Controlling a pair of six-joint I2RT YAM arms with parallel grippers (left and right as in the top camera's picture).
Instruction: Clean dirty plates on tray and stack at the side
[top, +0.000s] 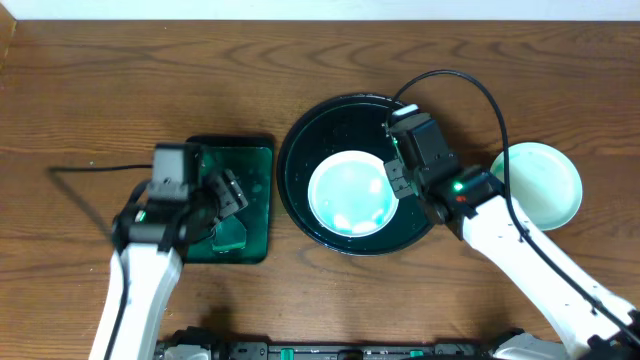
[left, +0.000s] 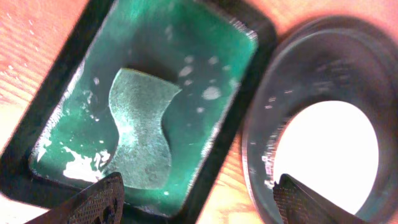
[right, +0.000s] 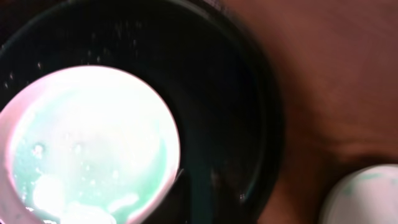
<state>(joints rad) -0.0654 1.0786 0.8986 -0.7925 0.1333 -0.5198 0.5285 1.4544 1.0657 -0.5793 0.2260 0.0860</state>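
The black round tray (top: 300, 150) sits mid-table and holds one white plate (top: 348, 195) smeared teal. A second white plate (top: 540, 185) lies on the bare wood at the right. Only these two plates show. My right gripper (top: 397, 178) hovers over the tray at the smeared plate's right rim. In the right wrist view the plate (right: 87, 149) and tray (right: 230, 93) show, but my fingers are lost against the dark tray. My left gripper (left: 202, 205) is open and empty, over the green tray (left: 205, 74).
The dark-green rectangular tray (top: 258, 165) stands left of the black tray, wet with white flecks, and holds a curved green sponge (left: 140, 134). The left arm's cable (top: 90, 170) loops at far left. The right arm's cable (top: 470, 85) loops above the black tray.
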